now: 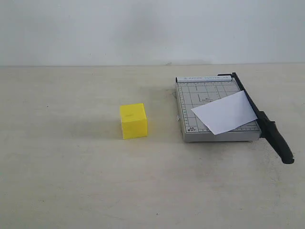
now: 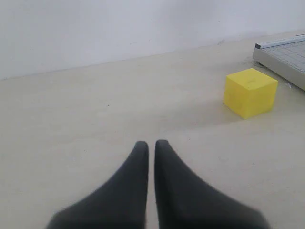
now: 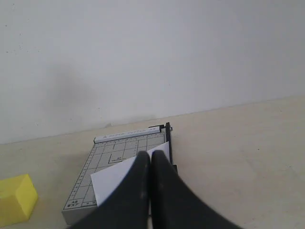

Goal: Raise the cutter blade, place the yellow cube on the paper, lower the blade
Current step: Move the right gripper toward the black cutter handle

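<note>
While both grippers sit closed and empty, no step looks begun.
Left gripper (image 2: 151, 145) and right gripper (image 3: 150, 156) hold nothing; the cutter blade (image 1: 260, 116) lies down on its board (image 1: 200, 93) near the surface's (image 1: 71, 181) right edge, touching the paper (image 1: 224, 113), so it likely must lift before the yellow cube (image 1: 133, 121), mid-surface, goes on.

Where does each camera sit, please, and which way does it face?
Exterior: raised, facing the wall, over the bright yellow cube and grey gridded cutter board; no arm shows.
Left wrist: low, behind the shut left gripper, facing the cube.
Right wrist: behind the shut right gripper, facing the board.
Shared: cube and board, all views.
</note>
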Robot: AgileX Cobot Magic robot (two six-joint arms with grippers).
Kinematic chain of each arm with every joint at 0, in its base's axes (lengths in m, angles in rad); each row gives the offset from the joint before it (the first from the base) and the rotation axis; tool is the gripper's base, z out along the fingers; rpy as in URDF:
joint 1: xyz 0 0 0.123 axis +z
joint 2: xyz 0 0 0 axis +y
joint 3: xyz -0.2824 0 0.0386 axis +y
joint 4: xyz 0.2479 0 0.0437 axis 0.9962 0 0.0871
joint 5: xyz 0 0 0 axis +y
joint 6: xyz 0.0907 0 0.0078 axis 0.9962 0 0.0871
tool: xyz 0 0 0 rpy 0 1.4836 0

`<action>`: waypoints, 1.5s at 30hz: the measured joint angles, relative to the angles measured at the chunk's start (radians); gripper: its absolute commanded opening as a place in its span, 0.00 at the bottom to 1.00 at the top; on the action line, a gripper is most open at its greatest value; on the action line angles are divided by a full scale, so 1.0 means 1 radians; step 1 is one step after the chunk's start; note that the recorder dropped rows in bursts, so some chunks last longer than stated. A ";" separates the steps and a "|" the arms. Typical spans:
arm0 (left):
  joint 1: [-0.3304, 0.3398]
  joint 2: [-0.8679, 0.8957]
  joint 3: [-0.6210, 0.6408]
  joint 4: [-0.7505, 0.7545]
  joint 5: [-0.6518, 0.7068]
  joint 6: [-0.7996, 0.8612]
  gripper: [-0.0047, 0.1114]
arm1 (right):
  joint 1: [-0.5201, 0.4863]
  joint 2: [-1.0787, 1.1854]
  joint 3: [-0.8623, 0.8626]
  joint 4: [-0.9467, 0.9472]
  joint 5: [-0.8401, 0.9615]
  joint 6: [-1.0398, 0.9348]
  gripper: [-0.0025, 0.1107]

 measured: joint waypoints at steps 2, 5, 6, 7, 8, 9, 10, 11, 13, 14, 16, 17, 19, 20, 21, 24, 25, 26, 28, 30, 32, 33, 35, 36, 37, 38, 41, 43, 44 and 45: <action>0.000 0.000 0.000 0.000 0.000 0.000 0.08 | 0.000 0.000 0.000 0.000 0.000 0.000 0.02; 0.000 0.000 0.000 0.000 0.000 0.000 0.08 | 0.000 0.000 0.000 0.000 0.000 0.000 0.02; 0.000 0.000 0.000 0.000 0.000 0.000 0.08 | 0.000 0.000 0.000 0.000 0.000 0.000 0.02; 0.000 0.000 0.000 0.000 0.000 0.000 0.08 | 0.000 0.000 0.000 0.000 0.000 0.000 0.02; 0.000 0.000 0.000 0.000 0.000 0.000 0.08 | 0.000 0.000 0.000 0.000 0.000 0.002 0.02; 0.000 0.000 0.000 0.000 0.000 0.000 0.08 | 0.000 0.000 0.000 0.000 0.000 0.002 0.02; 0.000 0.000 0.000 0.000 0.000 0.000 0.08 | 0.000 0.000 0.000 0.000 0.002 0.002 0.02; 0.000 0.000 0.000 0.000 0.000 0.000 0.08 | 0.000 0.000 0.000 0.000 0.002 0.002 0.02; 0.000 0.000 0.000 0.000 0.000 0.000 0.08 | 0.000 0.000 0.000 0.000 -0.007 0.002 0.02; 0.000 0.000 0.000 0.000 0.000 0.000 0.08 | 0.000 0.000 0.000 0.000 -0.021 0.011 0.02; 0.000 0.000 0.000 0.000 0.000 0.000 0.08 | 0.000 0.000 0.000 0.030 -0.069 0.084 0.02; 0.000 0.000 0.000 0.000 0.000 0.000 0.08 | 0.000 0.000 0.000 0.050 -0.100 0.152 0.02; 0.000 0.000 0.000 0.000 0.000 0.000 0.08 | 0.000 0.000 0.000 0.077 -0.137 0.267 0.02; 0.000 0.000 0.000 0.000 0.000 0.000 0.08 | 0.000 0.000 0.000 0.088 -0.149 0.297 0.02; 0.000 0.000 0.000 0.000 0.000 0.000 0.08 | 0.000 0.000 0.000 0.093 -0.156 0.334 0.02; 0.000 0.000 0.000 0.000 0.000 0.000 0.08 | 0.000 0.000 -0.059 0.099 0.090 0.379 0.02; 0.000 0.000 0.000 0.000 0.000 0.000 0.08 | 0.000 0.000 -0.097 0.099 0.168 0.379 0.02; 0.000 0.000 0.000 0.000 0.000 0.000 0.08 | 0.000 0.009 -0.149 0.099 0.246 0.379 0.02; 0.000 0.000 0.000 0.000 0.000 0.000 0.08 | 0.000 0.083 -0.256 0.077 0.344 0.369 0.03; 0.000 0.000 0.000 0.000 0.000 0.000 0.08 | 0.000 0.200 -0.372 0.010 0.468 0.314 0.15; 0.000 0.000 0.000 0.000 0.000 0.000 0.08 | 0.000 0.338 -0.480 -0.079 0.571 0.262 0.51; 0.000 0.000 0.000 0.000 0.000 0.000 0.08 | 0.000 0.388 -0.514 -0.099 0.592 0.256 0.76; 0.000 0.000 0.000 0.000 0.000 0.000 0.08 | 0.000 0.578 -0.608 -0.178 0.632 0.241 0.79; 0.000 0.000 0.000 0.000 0.000 0.000 0.08 | 0.000 0.632 -0.628 -0.194 0.642 0.237 0.74; 0.000 0.000 0.000 0.000 0.000 0.000 0.08 | 0.000 0.735 -0.662 -0.208 0.673 0.219 0.73; 0.000 0.000 0.000 0.000 0.000 0.000 0.08 | 0.000 0.796 -0.682 -0.213 0.692 0.201 0.73; 0.000 0.000 0.000 0.000 0.000 0.000 0.08 | 0.000 1.095 -0.784 -0.220 0.762 0.096 0.73; 0.000 0.000 0.000 0.000 0.000 0.000 0.08 | 0.000 1.238 -0.842 -0.220 0.779 0.026 0.73; 0.000 0.000 0.000 0.000 0.000 0.000 0.08 | 0.000 1.281 -0.861 -0.217 0.781 0.004 0.73; 0.000 0.000 0.000 0.000 0.000 0.000 0.08 | 0.000 1.321 -0.879 -0.217 0.786 -0.016 0.73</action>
